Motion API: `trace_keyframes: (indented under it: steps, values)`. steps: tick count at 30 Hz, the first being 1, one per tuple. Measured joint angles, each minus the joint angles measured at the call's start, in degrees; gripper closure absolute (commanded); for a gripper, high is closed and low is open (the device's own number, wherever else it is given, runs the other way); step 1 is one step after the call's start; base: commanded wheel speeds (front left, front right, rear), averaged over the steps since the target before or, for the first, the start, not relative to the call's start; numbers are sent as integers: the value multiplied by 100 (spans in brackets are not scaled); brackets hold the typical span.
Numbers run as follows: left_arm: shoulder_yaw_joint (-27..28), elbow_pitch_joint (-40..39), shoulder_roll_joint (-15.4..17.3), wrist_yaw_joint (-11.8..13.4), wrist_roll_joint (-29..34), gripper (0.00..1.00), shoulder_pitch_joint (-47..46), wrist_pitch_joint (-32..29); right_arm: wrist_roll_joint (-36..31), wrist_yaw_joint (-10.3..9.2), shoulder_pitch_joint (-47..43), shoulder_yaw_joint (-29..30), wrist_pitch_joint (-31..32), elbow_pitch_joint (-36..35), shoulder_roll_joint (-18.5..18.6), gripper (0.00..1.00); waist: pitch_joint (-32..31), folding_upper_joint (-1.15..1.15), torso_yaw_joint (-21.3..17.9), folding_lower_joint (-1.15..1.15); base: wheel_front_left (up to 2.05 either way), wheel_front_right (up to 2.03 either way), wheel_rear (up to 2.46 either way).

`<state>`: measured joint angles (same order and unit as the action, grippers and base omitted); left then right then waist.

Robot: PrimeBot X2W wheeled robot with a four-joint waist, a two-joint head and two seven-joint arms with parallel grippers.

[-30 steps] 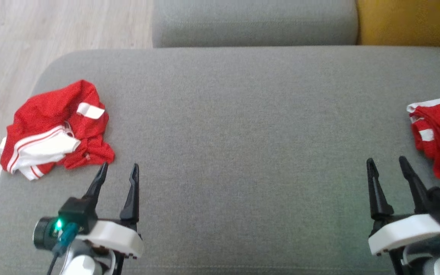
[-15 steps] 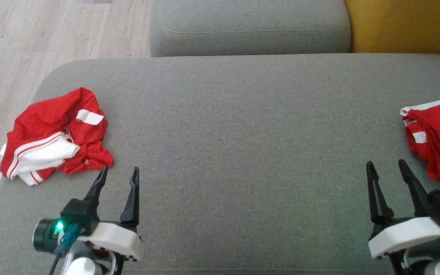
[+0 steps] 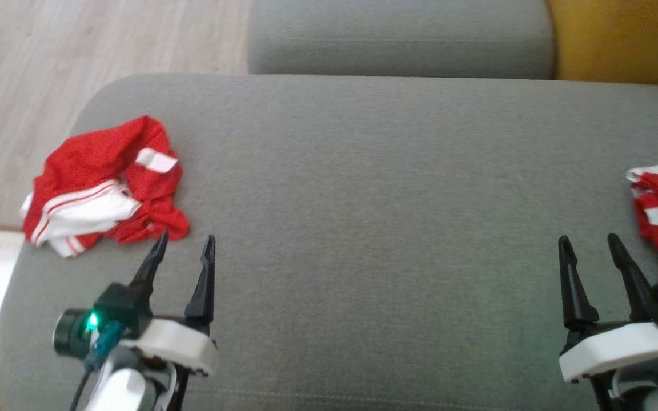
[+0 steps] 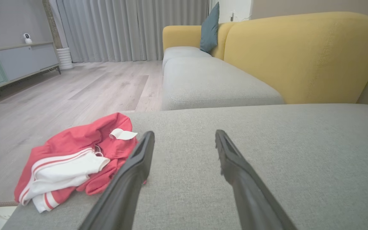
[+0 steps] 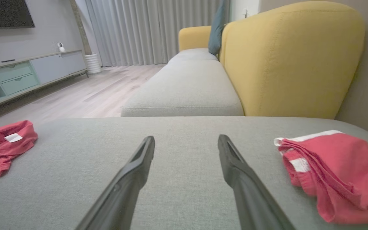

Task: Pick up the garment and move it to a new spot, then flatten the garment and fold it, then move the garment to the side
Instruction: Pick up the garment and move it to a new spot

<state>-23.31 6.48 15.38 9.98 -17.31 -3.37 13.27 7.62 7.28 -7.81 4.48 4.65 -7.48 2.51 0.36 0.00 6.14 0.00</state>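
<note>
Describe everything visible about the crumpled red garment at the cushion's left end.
The crumpled red garment is a bunched heap of thin, sporty-looking red fabric, not flattened or folded. A white band with red stripes lies across its front, and a small white patch shows near the top. It rests on the grey cushion near its left edge. The left gripper, jaws apart, has one fingertip beside its near corner in the head view, but is raised clear of it.

The left gripper and right gripper each have two tapering black fingers on a white housing. At lower left, a black camera carries a green light, teal connector and dark cable.
</note>
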Motion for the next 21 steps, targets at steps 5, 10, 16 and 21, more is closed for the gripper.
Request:
trace_keyframes:
  steps: [5, 10, 16, 21]
  values:
    - [-9, 55, -11, -159, 0, 0, -385, 53, -12, 0, 5, 26, 63, -99, -2, 0, 86, 0, 360, 0, 0, 0, 0]
    - [9, 199, -131, -293, -1, 0, -668, 96, -66, 0, 23, -18, 122, -149, -2, 0, 171, 0, 908, 0, 0, 0, 0]
    - [218, 256, -179, -405, 8, 0, -751, 103, -67, 0, 51, -110, 191, -233, -2, 0, 218, 0, 1528, 0, 0, 0, 0]
    - [456, 198, -219, -545, 93, 0, -748, 104, -67, 0, 147, -171, 218, -264, -2, 0, 248, 0, 1888, 0, 0, 0, 0]
